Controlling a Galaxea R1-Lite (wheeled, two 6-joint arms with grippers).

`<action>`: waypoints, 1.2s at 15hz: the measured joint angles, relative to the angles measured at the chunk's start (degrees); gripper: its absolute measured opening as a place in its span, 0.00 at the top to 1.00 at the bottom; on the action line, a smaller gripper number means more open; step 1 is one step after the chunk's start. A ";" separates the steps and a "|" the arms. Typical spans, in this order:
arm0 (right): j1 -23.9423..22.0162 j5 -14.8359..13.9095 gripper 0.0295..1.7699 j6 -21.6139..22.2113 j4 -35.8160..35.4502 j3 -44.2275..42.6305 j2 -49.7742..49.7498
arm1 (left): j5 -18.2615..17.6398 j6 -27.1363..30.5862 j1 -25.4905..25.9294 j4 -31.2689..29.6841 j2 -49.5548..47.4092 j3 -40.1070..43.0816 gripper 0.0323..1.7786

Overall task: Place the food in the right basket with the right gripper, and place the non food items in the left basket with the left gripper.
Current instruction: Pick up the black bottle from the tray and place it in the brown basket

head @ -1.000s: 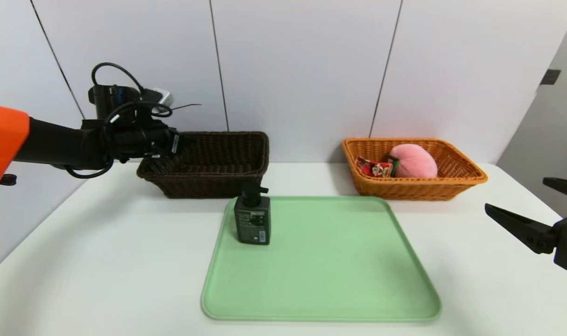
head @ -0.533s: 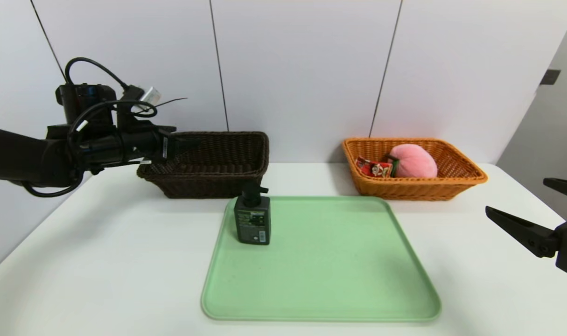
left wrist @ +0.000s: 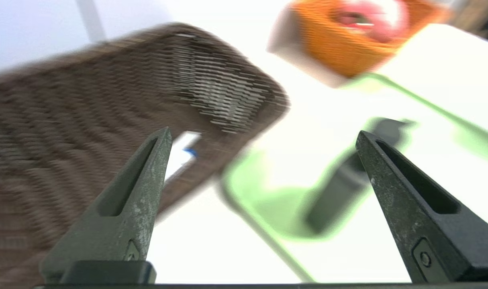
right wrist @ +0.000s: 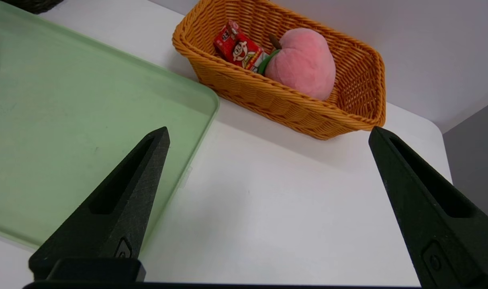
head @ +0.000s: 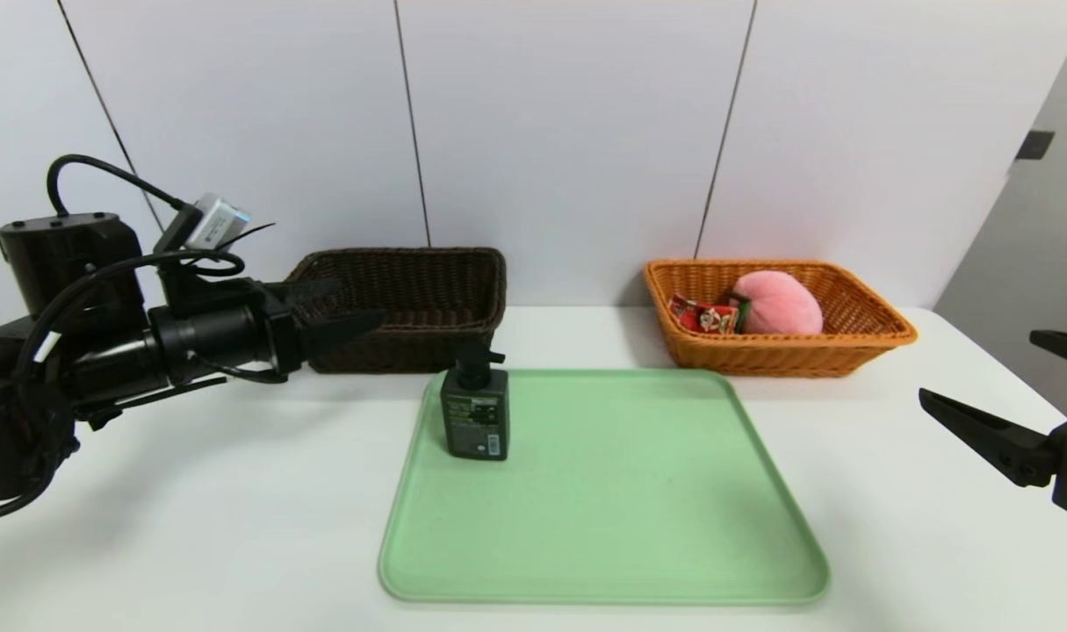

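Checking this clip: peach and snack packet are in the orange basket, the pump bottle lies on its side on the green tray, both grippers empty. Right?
One thing is off: the pump bottle stands upright on the green tray, near its far left corner, as the head view shows. The rest holds: peach and snack packet sit in the orange basket, and the left gripper and right gripper are empty.

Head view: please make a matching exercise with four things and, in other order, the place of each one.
Things:
1. pump bottle
2. plush peach
3. left gripper
4. right gripper

Places:
A. in the orange basket
B. at the table's right edge, open
C. upright on the green tray
D. in front of the brown basket, open

Pairs: 1-C, 2-A, 3-D, 4-B
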 joint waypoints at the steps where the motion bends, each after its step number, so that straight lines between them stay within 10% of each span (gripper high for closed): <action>1: -0.05 -0.02 0.03 0.02 -0.02 0.09 -0.02 | -2.65 -0.33 -0.10 -0.02 -1.24 1.94 0.08; 8: -0.10 -0.02 0.03 0.00 0.15 0.61 -0.05 | -18.69 0.91 -0.22 -0.26 -1.73 7.17 0.06; 18: -0.11 0.00 0.03 -0.80 0.13 0.39 0.20 | -20.89 7.25 -1.38 -8.50 11.19 6.55 0.05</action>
